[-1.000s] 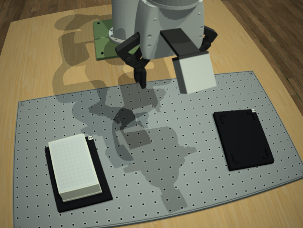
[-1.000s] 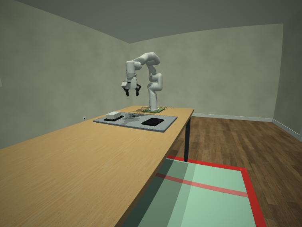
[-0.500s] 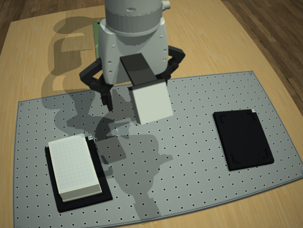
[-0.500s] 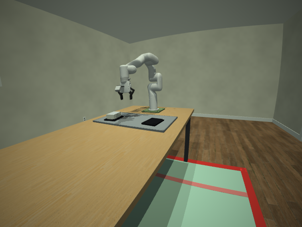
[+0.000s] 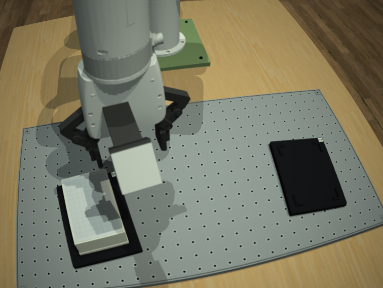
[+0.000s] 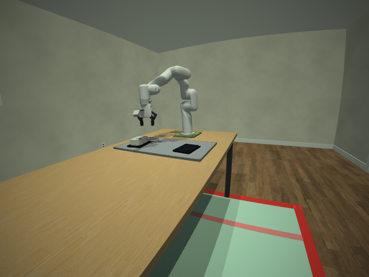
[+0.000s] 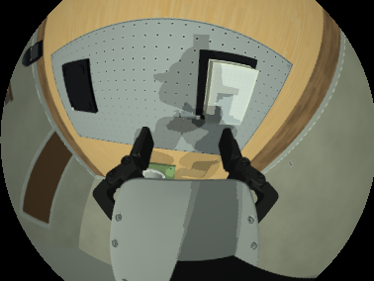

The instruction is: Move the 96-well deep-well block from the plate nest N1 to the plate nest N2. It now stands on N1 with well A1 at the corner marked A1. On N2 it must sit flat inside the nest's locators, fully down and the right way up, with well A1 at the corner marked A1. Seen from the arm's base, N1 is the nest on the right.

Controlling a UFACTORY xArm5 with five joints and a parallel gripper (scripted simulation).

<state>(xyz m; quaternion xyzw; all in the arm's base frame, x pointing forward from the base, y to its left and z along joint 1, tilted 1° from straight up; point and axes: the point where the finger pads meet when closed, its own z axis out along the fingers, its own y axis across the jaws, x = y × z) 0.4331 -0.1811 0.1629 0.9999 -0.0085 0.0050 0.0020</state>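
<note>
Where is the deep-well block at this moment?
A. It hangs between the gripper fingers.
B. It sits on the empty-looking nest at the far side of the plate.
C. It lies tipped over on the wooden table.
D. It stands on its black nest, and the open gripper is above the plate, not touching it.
D: the deep-well block stands on its black nest, while the gripper hangs open well above it.

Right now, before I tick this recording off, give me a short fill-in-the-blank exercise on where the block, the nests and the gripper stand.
1. The deep-well block rests on nest ____.
2. The gripper has its fingers ____ and holds nothing.
3. Nest N2 has ____ on it.
4. Both nests sit on a grey perforated ____, beside the green base plate.

Missing words: N1; open; nothing; board
</note>
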